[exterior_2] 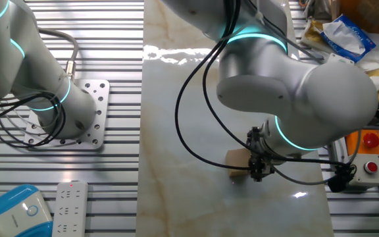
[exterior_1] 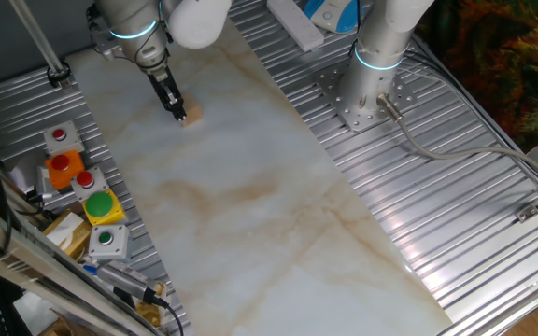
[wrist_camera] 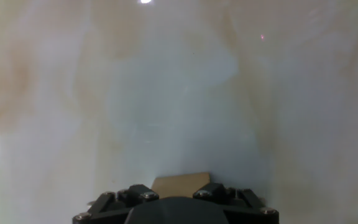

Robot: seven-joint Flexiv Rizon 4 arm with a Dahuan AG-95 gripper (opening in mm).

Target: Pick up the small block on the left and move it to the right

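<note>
The small block (exterior_1: 192, 114), a light-tan wooden cube, is near the back end of the marble tabletop. My gripper (exterior_1: 179, 111) points down at it, with its dark fingers on either side of the cube. In the other fixed view the small block (exterior_2: 237, 158) is at the fingertips of my gripper (exterior_2: 256, 168), resting on the marble. In the hand view the small block (wrist_camera: 180, 183) shows as a tan edge between the finger mounts at the bottom. The jaws look shut on it.
A row of coloured buttons (exterior_1: 86, 180) and a yellowish box (exterior_1: 66, 231) lie on the ribbed metal at the left. A second arm's base (exterior_1: 367, 93) stands at the back right. A power strip (exterior_2: 70, 205) and a blue device (exterior_2: 13, 209) lie near that base.
</note>
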